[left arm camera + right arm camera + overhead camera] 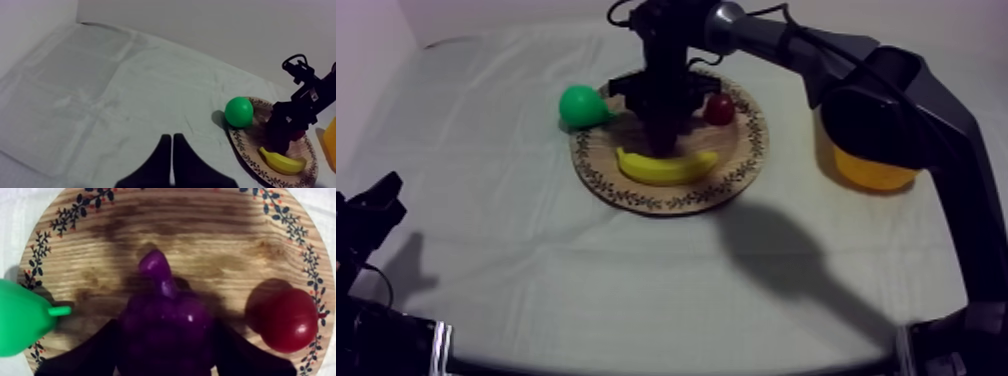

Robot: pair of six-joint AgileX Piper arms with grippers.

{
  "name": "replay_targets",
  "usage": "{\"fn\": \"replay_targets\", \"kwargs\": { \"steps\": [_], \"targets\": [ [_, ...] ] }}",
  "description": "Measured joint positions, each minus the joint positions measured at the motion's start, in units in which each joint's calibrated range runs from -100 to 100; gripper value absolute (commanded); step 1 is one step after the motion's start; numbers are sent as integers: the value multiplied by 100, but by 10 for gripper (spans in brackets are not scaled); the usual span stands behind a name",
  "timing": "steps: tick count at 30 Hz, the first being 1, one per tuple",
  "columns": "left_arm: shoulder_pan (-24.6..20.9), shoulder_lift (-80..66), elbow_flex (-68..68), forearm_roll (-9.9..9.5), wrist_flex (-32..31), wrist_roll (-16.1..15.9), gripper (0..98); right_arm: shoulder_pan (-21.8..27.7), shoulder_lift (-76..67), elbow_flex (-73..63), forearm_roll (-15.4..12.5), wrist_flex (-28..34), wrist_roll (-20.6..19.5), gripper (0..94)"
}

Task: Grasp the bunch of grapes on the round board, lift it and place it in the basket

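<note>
The top camera looks down aslant over the whole table. The left wrist camera sits low, well off, facing the wooden board; the right wrist camera hangs close above it. All three share the board.

The right arm reaches in from the upper right, its right claw pointing down, fingers clasping the bunch of grapes. The left claw sits low, fingers together.

The bench is carrying one round wooden board, one yellow basket, one banana, one pear, one bunch of grapes and one small red fruit, six things altogether
</note>
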Motion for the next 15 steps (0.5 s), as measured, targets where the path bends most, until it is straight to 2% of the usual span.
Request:
{"fn": "replay_targets", "kwargs": {
  "steps": [11,15],
  "targets": [
    [0,0,0,0,0,0,1,32,-306,490,-15,-218,93,353],
    [0,0,0,0,0,0,1,47,-696,982,27,-548,171,347]
  ]
}}
